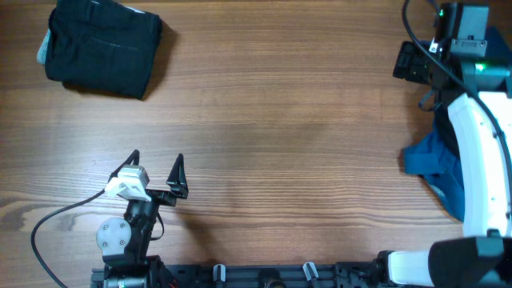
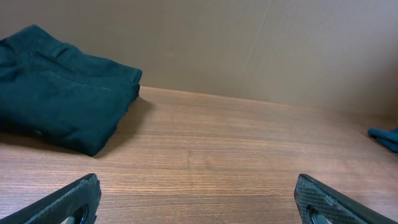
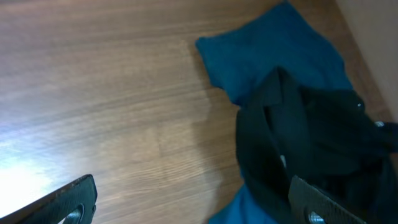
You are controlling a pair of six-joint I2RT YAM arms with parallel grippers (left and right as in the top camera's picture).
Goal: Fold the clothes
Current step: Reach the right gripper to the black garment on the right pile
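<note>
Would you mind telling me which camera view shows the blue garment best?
The right wrist view: the blue garment shows on the right of the frame, partly under a black garment. Overhead, the right arm hides most of it; the left wrist view catches only a corner.

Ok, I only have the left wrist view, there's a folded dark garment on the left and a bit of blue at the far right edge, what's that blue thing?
Observer: It's a blue garment, not folded, at the right edge of the table, partly under the right arm.
Operator: Anything else over there?
Observer: Yes, the right wrist view shows a black garment lying on top of the blue one.
Operator: Is the right tool holding any of it?
Observer: No, the right tool is open, with nothing between its fingers.
</note>
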